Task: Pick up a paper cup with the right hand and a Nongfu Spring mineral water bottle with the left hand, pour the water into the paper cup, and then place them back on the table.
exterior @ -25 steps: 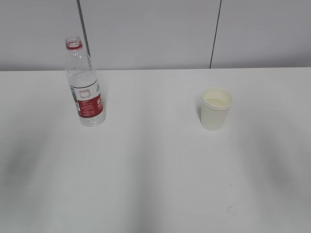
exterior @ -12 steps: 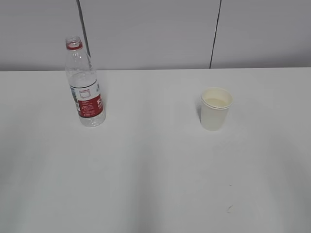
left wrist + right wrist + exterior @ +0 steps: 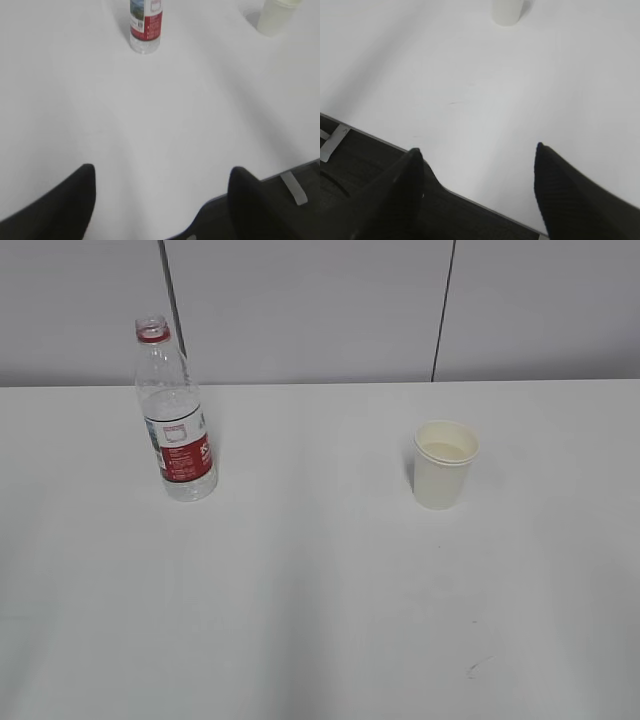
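Nearest, over the front edge of the white worktop (image 3: 320, 590), both tools hang with their fingers spread wide and nothing between them: the left tool (image 3: 160, 200) and the right tool (image 3: 477, 185). Farther back stands the paper cup (image 3: 445, 464), upright, with water (image 3: 446, 450) inside. Well apart from the cup, to its left and slightly farther back, the Nongfu Spring mineral water bottle (image 3: 174, 415) stands upright, uncapped.
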`<state>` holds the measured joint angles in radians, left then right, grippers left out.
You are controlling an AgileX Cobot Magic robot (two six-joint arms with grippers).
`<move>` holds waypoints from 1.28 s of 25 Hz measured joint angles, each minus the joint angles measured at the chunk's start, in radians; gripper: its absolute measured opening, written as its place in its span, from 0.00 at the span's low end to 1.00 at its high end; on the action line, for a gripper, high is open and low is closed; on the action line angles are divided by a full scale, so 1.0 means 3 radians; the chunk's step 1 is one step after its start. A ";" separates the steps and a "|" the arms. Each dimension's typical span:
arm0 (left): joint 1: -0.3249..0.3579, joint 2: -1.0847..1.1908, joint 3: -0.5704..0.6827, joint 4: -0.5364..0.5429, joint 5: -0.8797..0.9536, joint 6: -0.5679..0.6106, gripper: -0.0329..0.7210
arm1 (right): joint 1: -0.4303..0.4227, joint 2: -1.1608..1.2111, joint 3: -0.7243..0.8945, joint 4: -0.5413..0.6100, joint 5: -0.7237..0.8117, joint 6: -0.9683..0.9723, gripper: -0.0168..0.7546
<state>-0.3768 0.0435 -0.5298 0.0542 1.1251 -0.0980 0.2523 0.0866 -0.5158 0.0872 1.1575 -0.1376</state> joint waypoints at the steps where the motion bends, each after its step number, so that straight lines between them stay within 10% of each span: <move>1: 0.0000 -0.0091 0.0024 -0.0003 -0.0017 0.0015 0.71 | 0.0000 -0.0037 0.0003 -0.0007 -0.0009 -0.0032 0.69; 25: 0.0018 -0.0205 0.0078 -0.0201 -0.0033 0.0348 0.71 | 0.0000 -0.0344 0.0028 -0.0030 -0.0016 -0.0068 0.69; 32: 0.0589 -0.0205 0.0078 -0.0204 -0.0033 0.0348 0.71 | -0.0369 -0.0344 0.0028 -0.0062 -0.0016 -0.0068 0.69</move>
<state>-0.2002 -0.0181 -0.5063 -0.0069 1.1150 0.0065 0.1416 -0.0165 -0.5075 0.0687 1.1527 -0.1582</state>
